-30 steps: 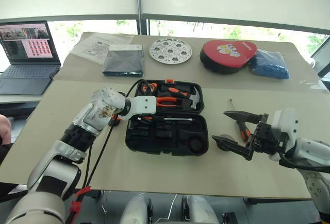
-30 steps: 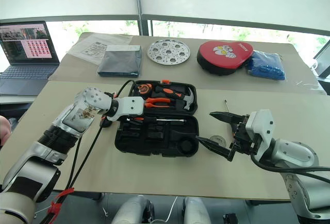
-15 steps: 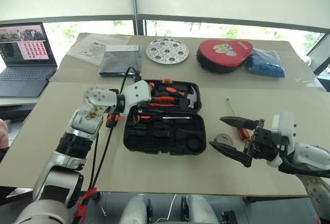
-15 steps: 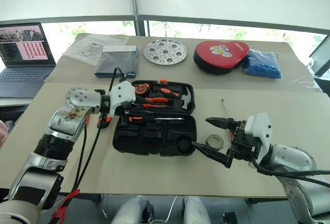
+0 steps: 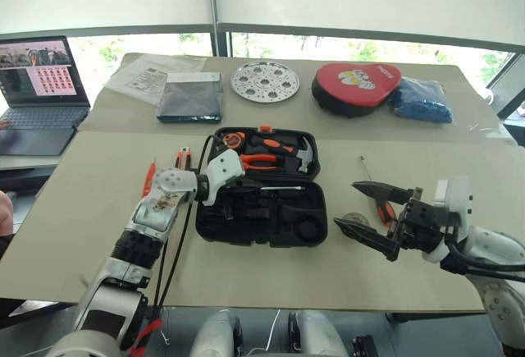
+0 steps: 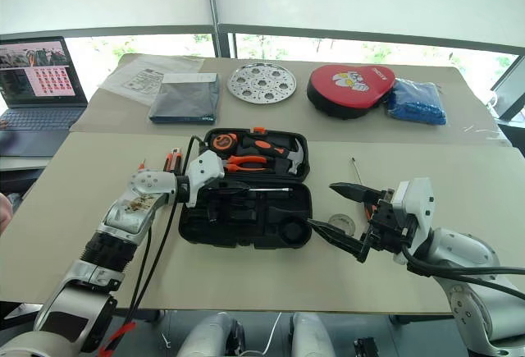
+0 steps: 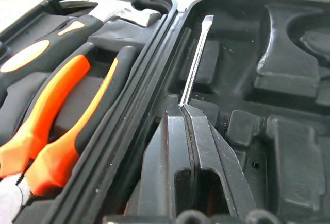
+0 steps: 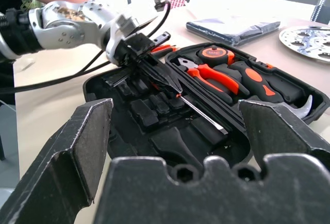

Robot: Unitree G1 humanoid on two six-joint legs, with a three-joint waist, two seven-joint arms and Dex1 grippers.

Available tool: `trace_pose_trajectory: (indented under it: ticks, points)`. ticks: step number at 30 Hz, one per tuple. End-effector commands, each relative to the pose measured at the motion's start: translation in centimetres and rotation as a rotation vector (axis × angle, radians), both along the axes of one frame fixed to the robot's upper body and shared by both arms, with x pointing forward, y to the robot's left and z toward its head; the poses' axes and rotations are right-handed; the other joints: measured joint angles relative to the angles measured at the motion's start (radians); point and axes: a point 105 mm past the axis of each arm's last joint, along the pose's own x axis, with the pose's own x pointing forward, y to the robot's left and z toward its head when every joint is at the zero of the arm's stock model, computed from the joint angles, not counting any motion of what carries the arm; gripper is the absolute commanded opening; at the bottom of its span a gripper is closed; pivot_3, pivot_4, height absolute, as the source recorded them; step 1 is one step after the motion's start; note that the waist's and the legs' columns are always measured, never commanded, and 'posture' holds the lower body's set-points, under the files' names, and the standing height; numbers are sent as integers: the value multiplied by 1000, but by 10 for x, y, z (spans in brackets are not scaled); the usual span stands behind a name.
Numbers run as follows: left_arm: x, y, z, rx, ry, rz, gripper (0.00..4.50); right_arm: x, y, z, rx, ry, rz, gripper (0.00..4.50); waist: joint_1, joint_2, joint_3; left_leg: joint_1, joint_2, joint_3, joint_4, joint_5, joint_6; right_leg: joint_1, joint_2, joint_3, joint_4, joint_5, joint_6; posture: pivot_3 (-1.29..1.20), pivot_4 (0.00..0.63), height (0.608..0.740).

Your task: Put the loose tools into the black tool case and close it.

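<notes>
- While my left gripper (image 7: 188,112) sits low inside the black tool case (image 5: 262,224), its two fingers are pressed tight together, with a long screwdriver (image 7: 195,59) poking out from between the tips. I think I am laying this tool into its slot by the hinge.
- My right gripper (image 5: 373,213) hangs over the table beside the case. Its jaws are spread wide and hold nothing.
- The case lies open and flat on the table. Its far half holds the pliers (image 5: 261,160) and the hammer (image 5: 297,154).
- More loose tools still wait outside: an orange tool (image 5: 148,178) and another one (image 5: 183,158) near my left arm, a thin screwdriver (image 5: 365,168) and a small round tape roll (image 5: 353,220) near my right gripper.
- Next, I think I must let go gently so the shaft stays in its groove, then go for another tool.
- My left wrist view shows the shaft lying along the hinge, up close. My head views show the tools left on the table.
</notes>
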Motion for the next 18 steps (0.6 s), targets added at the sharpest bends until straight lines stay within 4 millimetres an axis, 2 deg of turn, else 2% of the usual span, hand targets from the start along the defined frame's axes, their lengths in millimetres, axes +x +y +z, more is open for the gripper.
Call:
trace_pose_trajectory:
  ticks: [1,3,7,9,11,13,15,17,18]
  points:
    - [-2,-7,-26,40,103,35,24,-3,-1,7,13,-52,-12,4500,2,0,0,0,0,0,0,0,0,0,0,0,0,0,0,0,150,740]
    - [-5,-9,-35,51,171,55,24,-3,1,7,19,-52,-11,4500,4,0,-1,0,0,0,0,0,0,1,0,0,0,0,0,0,150,740]
    - [-12,-9,-35,15,240,77,24,-4,0,6,23,-49,-13,4500,5,1,-6,1,0,0,0,0,1,2,-1,0,0,0,0,0,150,740]
    - [-14,-8,-23,-31,178,59,24,-2,-5,8,31,-59,-41,4500,1,2,-7,2,0,0,0,-1,1,2,-1,0,0,0,0,0,150,740]
    - [-12,-6,2,-159,71,59,24,-1,-13,9,51,-56,-84,4500,-1,2,-7,2,0,0,-1,0,1,1,-1,0,0,0,0,0,150,740]
    - [-20,6,28,-281,-21,23,530,-2,-26,6,49,-47,-132,4500,-1,1,-7,1,0,0,-1,0,0,0,-1,0,0,0,0,0,150,740]
    - [-31,20,43,-337,-74,-23,1083,-5,-39,2,24,-47,-180,4500,-1,1,-6,-1,1,0,-1,0,0,-2,-1,0,0,0,0,0,150,740]
    - [-45,54,50,-345,-87,-12,1889,-13,-67,-11,-28,-37,-292,4500,-1,1,-6,0,2,0,-3,0,-1,-2,-1,0,0,0,0,0,150,740]
    - [-49,64,51,-325,-93,-3,2263,-17,-76,-15,-46,-34,-327,4500,-2,1,-6,0,2,0,-4,0,-1,-2,-1,0,0,0,0,0,150,740]
